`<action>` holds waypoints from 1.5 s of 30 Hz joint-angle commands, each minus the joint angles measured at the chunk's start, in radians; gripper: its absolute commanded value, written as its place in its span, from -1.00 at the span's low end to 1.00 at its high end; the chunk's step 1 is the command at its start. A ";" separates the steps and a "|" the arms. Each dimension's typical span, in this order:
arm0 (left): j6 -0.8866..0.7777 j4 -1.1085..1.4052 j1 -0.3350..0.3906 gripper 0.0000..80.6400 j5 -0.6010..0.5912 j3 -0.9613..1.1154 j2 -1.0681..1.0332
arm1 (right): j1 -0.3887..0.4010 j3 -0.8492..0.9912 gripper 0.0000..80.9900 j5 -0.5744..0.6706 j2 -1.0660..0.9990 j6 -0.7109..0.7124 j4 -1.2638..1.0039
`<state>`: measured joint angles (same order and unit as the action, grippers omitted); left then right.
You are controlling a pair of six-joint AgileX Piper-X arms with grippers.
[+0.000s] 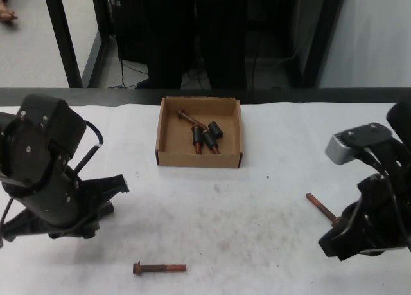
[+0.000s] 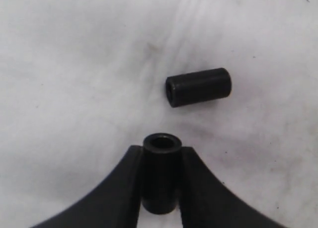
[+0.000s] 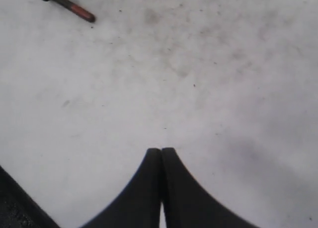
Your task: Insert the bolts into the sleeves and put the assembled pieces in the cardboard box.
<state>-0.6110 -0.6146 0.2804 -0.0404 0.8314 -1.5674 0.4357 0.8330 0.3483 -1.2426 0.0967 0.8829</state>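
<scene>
left tool (image 2: 161,149) grasping sleeve (image 2: 160,181), loose sleeve (image 2: 198,87) nearby; right tool (image 3: 161,152) clenched, seemingly empty, bolt (image 3: 67,4) well apart

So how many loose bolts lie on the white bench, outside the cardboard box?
2. One bolt lies on the bench near its front edge, left of centre. The other bolt lies at the right, one end behind an arm. More may hide under the arms.

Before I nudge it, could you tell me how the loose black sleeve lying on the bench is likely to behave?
The loose sleeve lies on its side, a plain cylinder, so a sideways push would probably roll it. Its thick wall suggests it is stiff and probably heavy for its size.
</scene>
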 commanded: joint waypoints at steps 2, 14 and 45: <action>0.144 0.005 0.001 -0.98 -0.013 0.000 0.037 | 0.061 0.055 -0.99 0.033 -0.015 0.109 0.001; 0.356 0.138 0.002 -0.98 -0.037 -0.002 0.253 | 0.212 0.216 -0.99 0.031 -0.213 0.261 0.112; 0.398 0.235 0.002 -0.98 -0.424 -0.458 0.993 | 0.481 0.487 0.14 -0.338 -0.502 0.516 0.036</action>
<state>-0.2051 -0.3951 0.2804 -0.4447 0.3733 -0.5944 0.8896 1.3019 0.0420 -1.7028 0.6014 0.9268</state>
